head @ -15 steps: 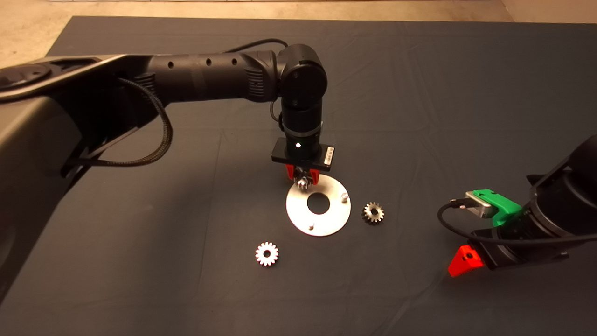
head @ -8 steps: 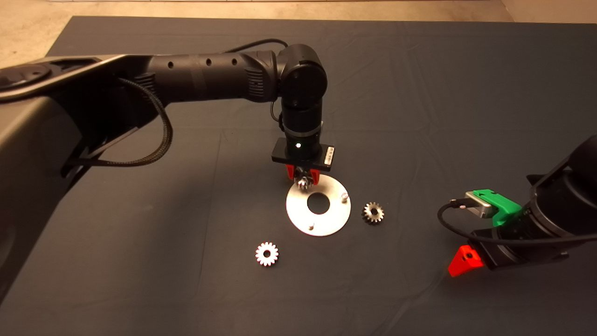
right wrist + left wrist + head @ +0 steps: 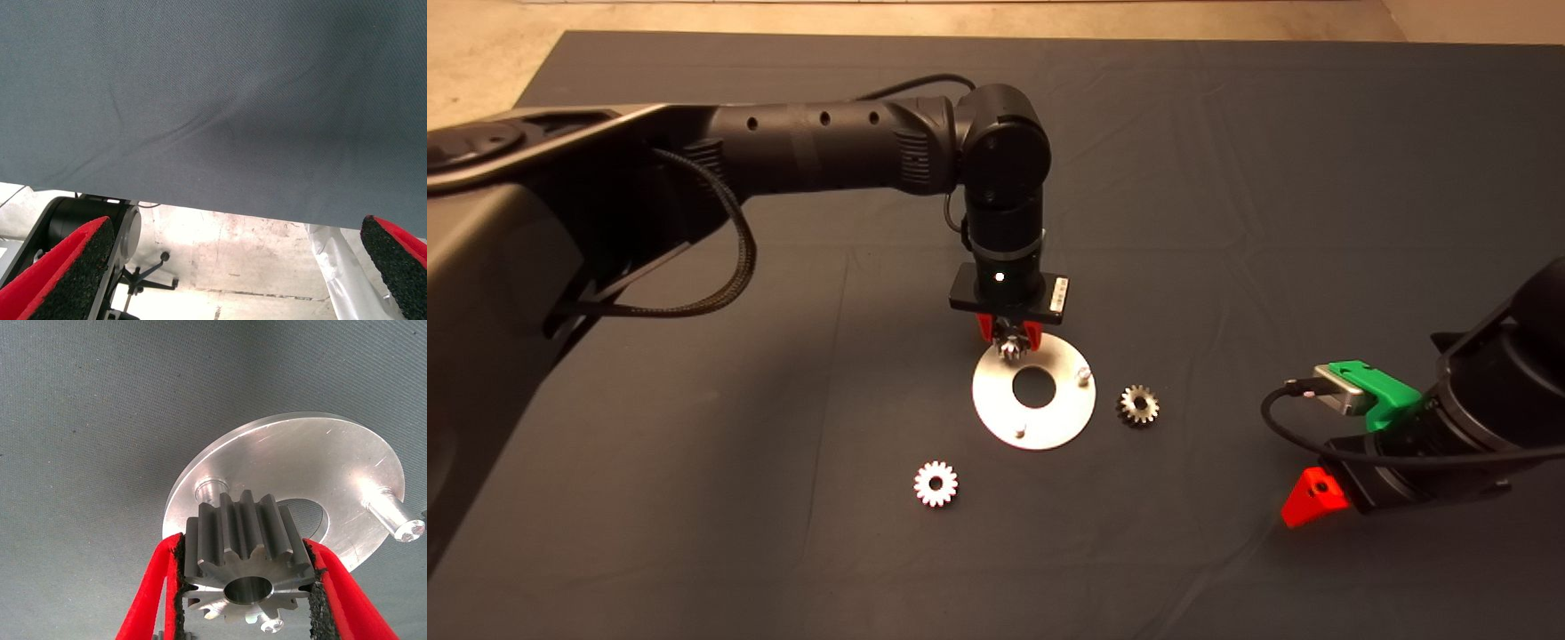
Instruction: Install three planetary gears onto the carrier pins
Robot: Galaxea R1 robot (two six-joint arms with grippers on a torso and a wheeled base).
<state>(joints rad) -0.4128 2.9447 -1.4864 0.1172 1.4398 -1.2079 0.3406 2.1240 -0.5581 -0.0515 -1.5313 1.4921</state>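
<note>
Dark cloth mat [image 3: 1227, 178] carried a flat round silver-white disc [image 3: 1067, 418] under the left gripper [image 3: 1009, 336], which pinched a small silvery toothed gear [image 3: 243, 550] between its jaws, near a short upright peg [image 3: 211, 488]. A slightly offset bore would probably jam on that peg; the right gripper [image 3: 233, 280] waited aside, spread.

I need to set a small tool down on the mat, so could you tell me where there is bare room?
The mat is bare along its far side beyond the left gripper, and along the near edge below the loose gear. It is crowded around the disc, where that gripper holds a gear, with another gear beside it. The right gripper waits at the lower right.
</note>
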